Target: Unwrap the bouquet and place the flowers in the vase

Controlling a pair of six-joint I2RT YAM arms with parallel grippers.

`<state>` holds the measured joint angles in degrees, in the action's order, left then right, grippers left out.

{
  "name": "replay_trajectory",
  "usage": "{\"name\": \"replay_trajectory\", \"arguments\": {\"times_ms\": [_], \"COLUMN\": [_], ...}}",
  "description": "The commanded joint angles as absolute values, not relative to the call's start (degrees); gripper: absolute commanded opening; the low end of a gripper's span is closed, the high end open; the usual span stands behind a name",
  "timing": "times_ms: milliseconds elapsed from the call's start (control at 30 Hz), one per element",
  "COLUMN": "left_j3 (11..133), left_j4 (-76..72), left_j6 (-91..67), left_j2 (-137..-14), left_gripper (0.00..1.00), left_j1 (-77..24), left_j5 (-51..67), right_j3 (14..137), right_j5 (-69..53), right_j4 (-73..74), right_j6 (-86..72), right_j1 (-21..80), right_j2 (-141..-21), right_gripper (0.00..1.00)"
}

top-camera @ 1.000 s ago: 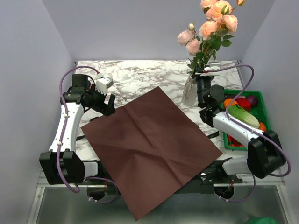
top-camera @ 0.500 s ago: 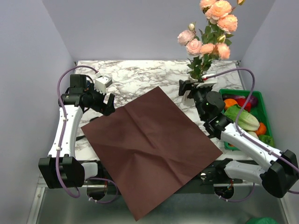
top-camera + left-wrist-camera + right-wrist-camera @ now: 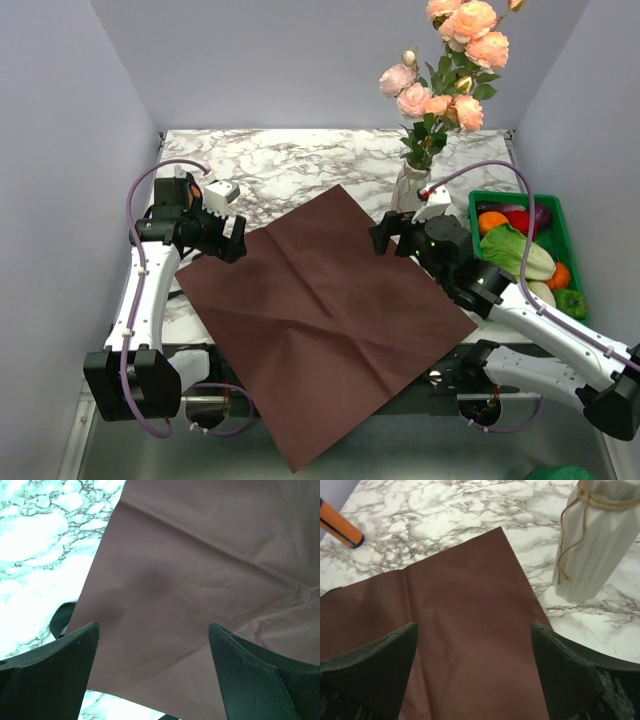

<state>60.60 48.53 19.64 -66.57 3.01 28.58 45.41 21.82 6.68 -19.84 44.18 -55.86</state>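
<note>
Top view: flowers (image 3: pixel 445 60) upright in vase (image 3: pixel 408 190) on table (image 3: pixel 300 165), far right; dark red paper (image 3: pixel 320 310) spread flat. Seemingly finished.
Left wrist: left claw (image 3: pixel 152 630) released, empty, above paper.
Right wrist: right claw (image 3: pixel 472 627) released, empty, near vase.

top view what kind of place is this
Probably a robot test cell: left arm and right arm mounted at a marble-look table, plain walls boxing it in, staged props like roses in a vase and a green bin of vegetables.
</note>
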Motion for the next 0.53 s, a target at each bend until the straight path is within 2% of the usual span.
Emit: {"name": "replay_trajectory", "arguments": {"times_ms": [0,500], "left_j3": [58.6,55.2], "left_j4": [46.3,41.2], "left_j6": [17.6,13.0], "left_j2": [-64.0,-61.8], "left_gripper": [0.99,0.99], "left_j1": [3.2,3.2], "left_j5": [26.5,23.6], "right_j3": [43.9,43.3], "right_j5": [19.1,21.0], "right_j4": [12.0,14.4], "right_j6": [-22.3,-19.7], "right_j1": [45.4,45.5], "right_j2": [-52.1,-49.8], "right_gripper": [1.00,1.00]}}
